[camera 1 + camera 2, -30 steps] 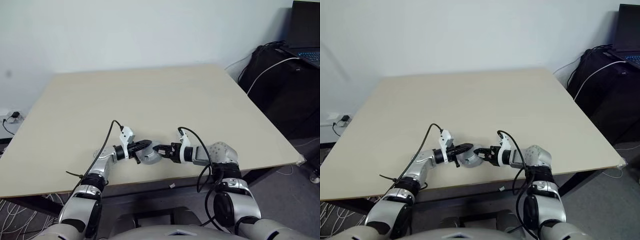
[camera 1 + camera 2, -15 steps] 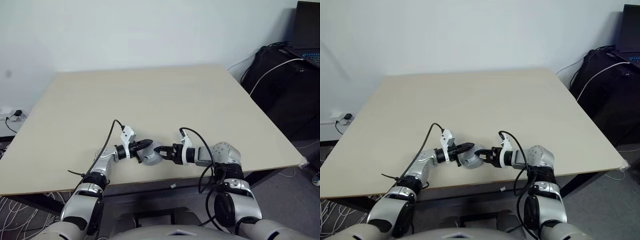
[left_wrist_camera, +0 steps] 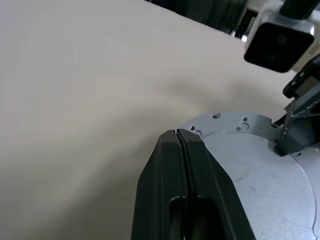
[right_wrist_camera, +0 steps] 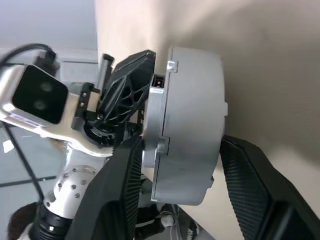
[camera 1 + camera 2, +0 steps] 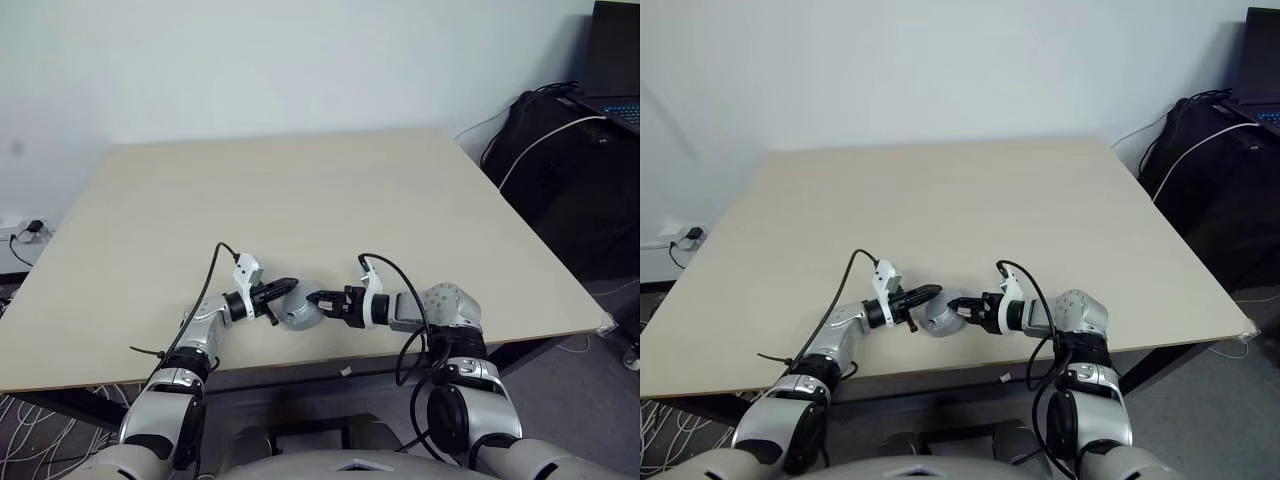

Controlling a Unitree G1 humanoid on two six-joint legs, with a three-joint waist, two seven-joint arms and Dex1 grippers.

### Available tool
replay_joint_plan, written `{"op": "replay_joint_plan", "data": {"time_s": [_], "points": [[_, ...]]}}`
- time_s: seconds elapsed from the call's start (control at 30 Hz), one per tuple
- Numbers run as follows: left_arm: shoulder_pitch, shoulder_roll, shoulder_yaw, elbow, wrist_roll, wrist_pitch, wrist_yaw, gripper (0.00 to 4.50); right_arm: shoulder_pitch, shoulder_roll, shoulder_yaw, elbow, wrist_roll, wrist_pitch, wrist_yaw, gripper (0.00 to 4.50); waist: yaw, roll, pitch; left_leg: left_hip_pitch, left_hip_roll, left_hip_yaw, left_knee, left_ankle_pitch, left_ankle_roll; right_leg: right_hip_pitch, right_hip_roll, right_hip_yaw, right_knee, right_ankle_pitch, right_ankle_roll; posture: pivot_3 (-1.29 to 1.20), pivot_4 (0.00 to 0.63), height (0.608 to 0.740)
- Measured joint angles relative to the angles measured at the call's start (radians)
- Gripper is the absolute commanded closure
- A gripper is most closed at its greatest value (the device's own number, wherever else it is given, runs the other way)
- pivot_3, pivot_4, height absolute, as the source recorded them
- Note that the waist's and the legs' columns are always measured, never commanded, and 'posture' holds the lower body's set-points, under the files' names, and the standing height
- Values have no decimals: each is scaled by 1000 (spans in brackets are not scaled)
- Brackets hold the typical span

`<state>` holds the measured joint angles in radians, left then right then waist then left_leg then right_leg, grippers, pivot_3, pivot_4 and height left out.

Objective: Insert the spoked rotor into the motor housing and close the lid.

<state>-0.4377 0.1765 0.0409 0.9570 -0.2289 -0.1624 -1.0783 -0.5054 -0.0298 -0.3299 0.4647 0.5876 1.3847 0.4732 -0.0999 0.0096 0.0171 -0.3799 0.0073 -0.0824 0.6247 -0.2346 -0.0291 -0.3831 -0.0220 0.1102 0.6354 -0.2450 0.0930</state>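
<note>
— What is that grey piece near the table's front edge?

— The motor housing [image 4: 187,125], a thick round silvery-grey drum with small holes along its flat rim, closed so no windings show.

— How does it sit?

— Between the two arms, its plain flat face [image 3: 260,175] turned to the left arm. The right gripper's [image 4: 182,170] fingers clasp its curved wall.

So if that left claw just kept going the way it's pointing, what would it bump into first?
Probably the round grey motor assembly held by the right gripper. The shut left gripper already sits against its flat face, with no gap showing.
</note>
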Motion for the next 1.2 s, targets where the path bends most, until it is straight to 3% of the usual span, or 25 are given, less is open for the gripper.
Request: {"op": "replay_joint_plan", "data": {"time_s": [0.07, 0.2, 0.4, 0.67, 1.03, 1.2], "points": [[23, -12, 9, -48, -26, 50, -4, 4500, 0, -1, 0, -1, 5, 0, 3, 2384, -1, 0, 2, -1, 0, 0, 0, 0, 0, -1, 0, 0, 0, 0, 0, 0, 0, 740], [137, -55, 1, -421, -137, 337, 48, 4500, -9, 0, -8, -13, 33, -7, 18, 2610, -3, -1, 4, -15, -1, -1, 3, 0, 0, -14, 0, 0, 4, 1, 2, 0, 0, 740], [218, -37, 24, -852, -290, 662, 221, 4500, -18, 4, -11, -19, 57, -16, 21, 2736, -9, -1, 5, -14, 0, -1, 3, 0, 0, -15, 1, 0, 8, 0, 0, 0, 0, 740], [276, -19, 56, -999, -384, 813, 341, 4500, -18, 0, -11, -19, 63, -23, 20, 2736, -9, -3, 7, -14, 0, -1, 5, 1, -1, -14, 1, 0, 7, 1, 1, 0, 0, 740], [465, -67, 216, -1062, -692, 1059, 528, 4500, -68, 11, -157, -59, 148, -25, -45, 2736, -10, -3, 9, -14, 0, -1, 5, 1, -1, -14, 1, 0, 7, 0, 1, 0, 0, 740], [518, -117, 287, -1092, -839, 1130, 660, 3226, -94, 36, -202, -82, 193, -21, -93, 2736, -8, -4, 10, -14, 0, -1, 5, 1, -1, -14, 1, 0, 6, 0, 1, 0, 0, 740]]}}
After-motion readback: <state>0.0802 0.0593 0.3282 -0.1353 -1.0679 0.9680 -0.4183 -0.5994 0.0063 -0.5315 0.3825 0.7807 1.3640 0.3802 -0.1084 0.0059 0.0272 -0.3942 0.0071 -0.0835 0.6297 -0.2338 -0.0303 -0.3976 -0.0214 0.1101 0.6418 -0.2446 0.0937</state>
